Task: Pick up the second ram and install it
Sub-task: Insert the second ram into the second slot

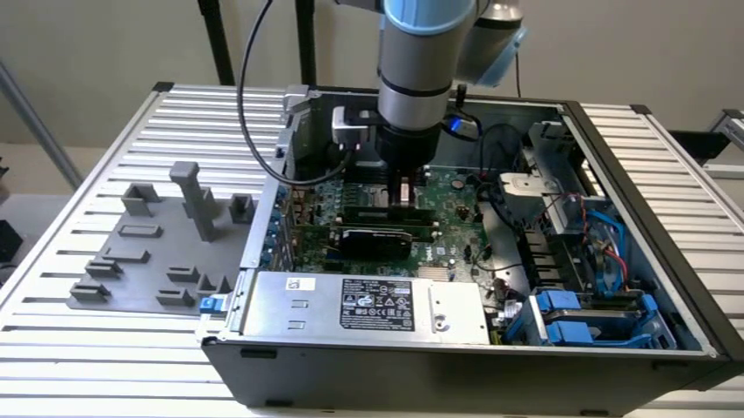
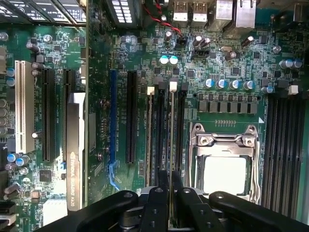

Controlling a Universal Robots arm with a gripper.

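Arm (image 1: 414, 78) is a chunky silver tube with a light-blue cap and black band, black cable looping off it, ending in a black tool (image 2: 169, 203) with round pivot joints.

second ram (image 2: 171, 140) edge-on (chips unseen)

— Can you read any words?
— Yes. The black graphics card (image 2: 76, 159) says "NVIDIA QUADRO K420" along its edge.
— And the white sticker (image 1: 378, 304) on the silver box?
— Its print is too tiny to read.
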